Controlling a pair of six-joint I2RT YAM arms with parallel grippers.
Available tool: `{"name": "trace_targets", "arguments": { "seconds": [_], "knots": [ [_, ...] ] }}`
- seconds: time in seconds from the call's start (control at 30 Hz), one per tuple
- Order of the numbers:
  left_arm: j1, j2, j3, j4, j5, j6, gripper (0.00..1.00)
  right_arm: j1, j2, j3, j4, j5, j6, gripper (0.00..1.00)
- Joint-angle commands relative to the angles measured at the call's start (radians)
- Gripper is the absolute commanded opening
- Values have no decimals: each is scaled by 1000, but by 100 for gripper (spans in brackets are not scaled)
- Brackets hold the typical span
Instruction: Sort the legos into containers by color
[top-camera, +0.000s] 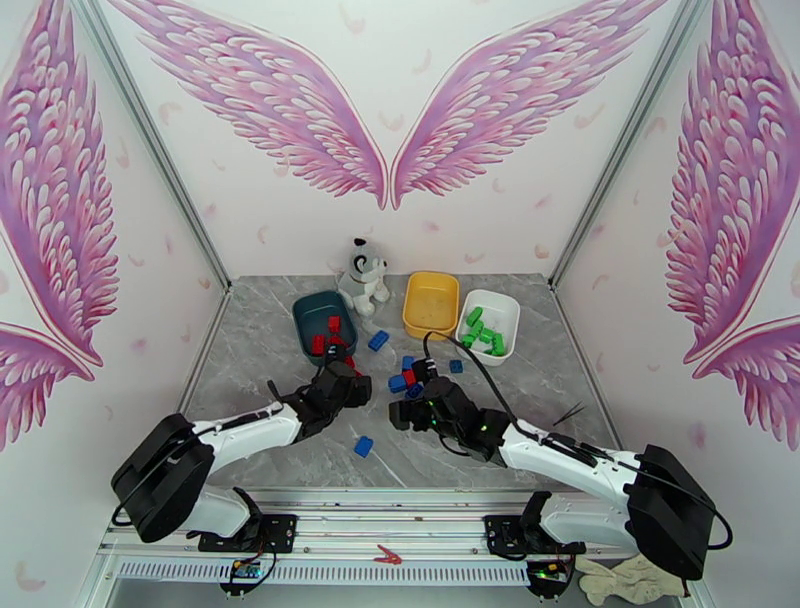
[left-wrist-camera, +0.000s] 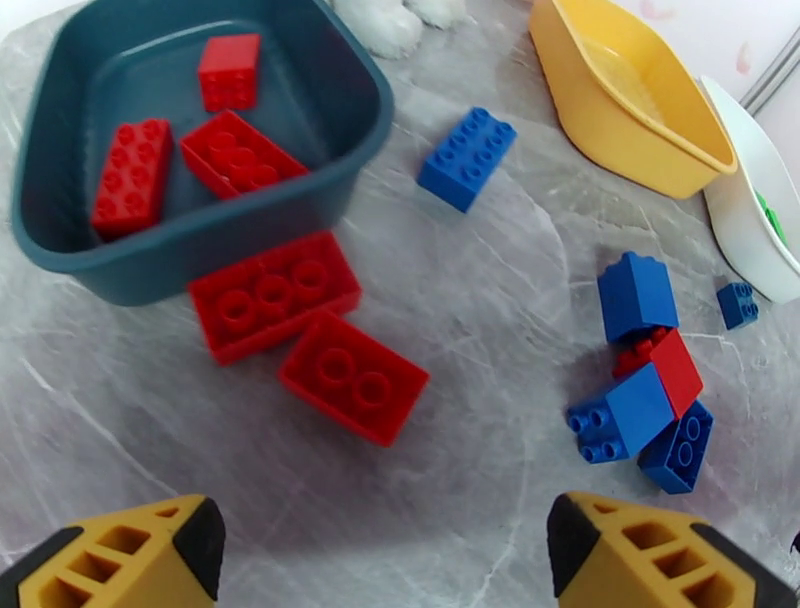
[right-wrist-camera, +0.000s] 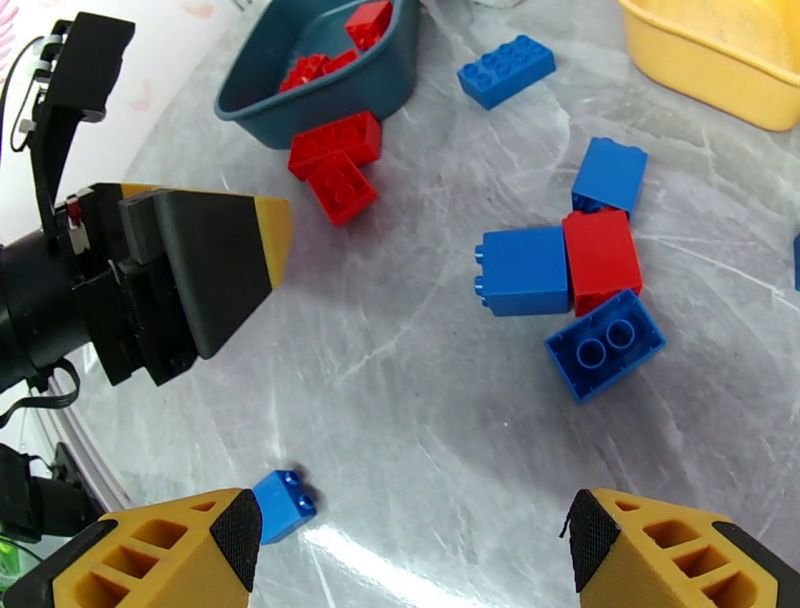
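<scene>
The left hand (left-wrist-camera: 385, 548) is hovering with its fingers spread wide above two red bricks (left-wrist-camera: 353, 377). They are lying on the bench (left-wrist-camera: 480, 290) just beside the dark teal tub (left-wrist-camera: 150, 272), which is holding three more reds, so the hand is probably lining up on one of the pair. The right hand (right-wrist-camera: 405, 545), likewise spread and pinching nothing, is hanging over a touching cluster of blue bricks (right-wrist-camera: 525, 270) with one red brick (right-wrist-camera: 600, 260) among them. Green bricks (top-camera: 483, 330) are sitting in the white tub (top-camera: 514, 322). The yellow tub (top-camera: 432, 300), seemingly empty, is likely waiting for the blues.

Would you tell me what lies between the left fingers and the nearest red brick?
Left wrist view: only bare table between the left fingers and that red brick.
</scene>
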Motion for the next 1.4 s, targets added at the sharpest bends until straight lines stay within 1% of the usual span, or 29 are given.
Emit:
{"name": "trace_targets", "arguments": {
  "seconds": [0.0,0.2,0.43,0.57,0.73,0.9,1.07,1.27,1.37],
  "knots": [
    [-2,74,-3,94,27,-42,88,4,-17,-22,1,15,8,87],
    [25,211,55,120,29,-43,84,4,-23,-33,2,14,16,87],
    [81,308,104,162,55,-38,78,4,-57,-56,5,16,26,87],
    [98,367,184,137,73,-22,76,5,-69,-63,-1,24,30,87],
    [112,423,262,90,58,-2,71,4,-90,-66,-15,39,27,87],
    [109,428,278,64,35,14,64,4,-102,-67,-24,46,25,88],
    [78,404,258,40,-15,29,57,5,-102,-76,-16,45,32,88],
    [58,354,227,33,-48,43,40,4,-85,-76,2,34,37,88],
    [48,311,207,25,-49,50,35,4,-61,-72,16,27,35,87]
  ]
}}
